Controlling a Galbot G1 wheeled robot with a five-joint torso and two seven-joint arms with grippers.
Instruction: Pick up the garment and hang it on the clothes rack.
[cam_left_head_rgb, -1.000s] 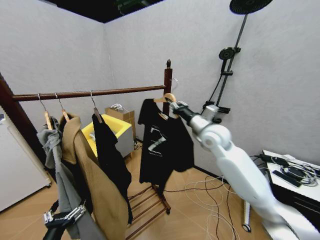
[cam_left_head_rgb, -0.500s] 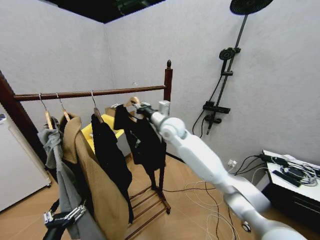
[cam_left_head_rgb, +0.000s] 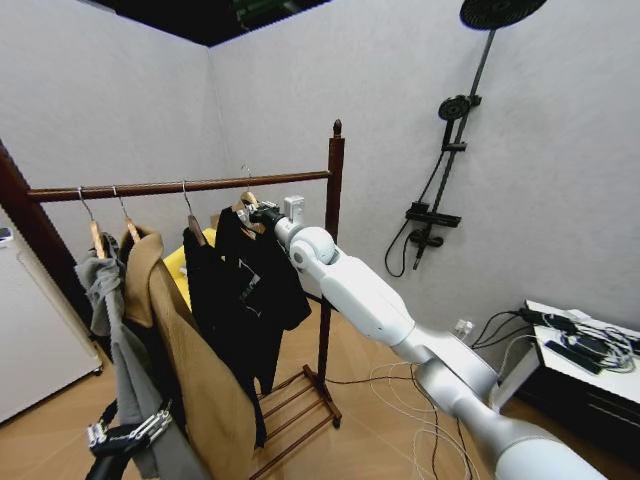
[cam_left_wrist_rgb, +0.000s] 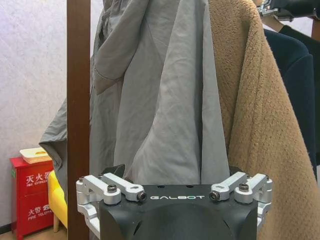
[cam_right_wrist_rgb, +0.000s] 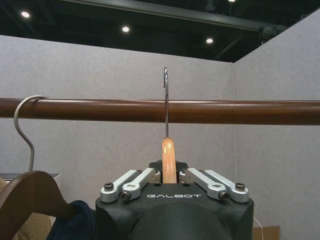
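Note:
The garment, a black T-shirt on a light wooden hanger, hangs from my right gripper, which is shut on the hanger's neck. It is held up at the clothes rack, just under the round rail and next to a plain black garment. In the right wrist view the hanger neck sits between the shut fingers, and its metal hook rises across the rail with its tip above it. My left gripper stays low by the hanging clothes, open and empty.
A grey garment, a tan coat and the plain black garment hang left of the T-shirt, each on its own hook. A black shower-head pole stands on the right wall. Cables lie on the floor.
My right arm has swung the T-shirt leftward, from in front of the right post to under the rail beside the plain black garment. The left arm has not moved.

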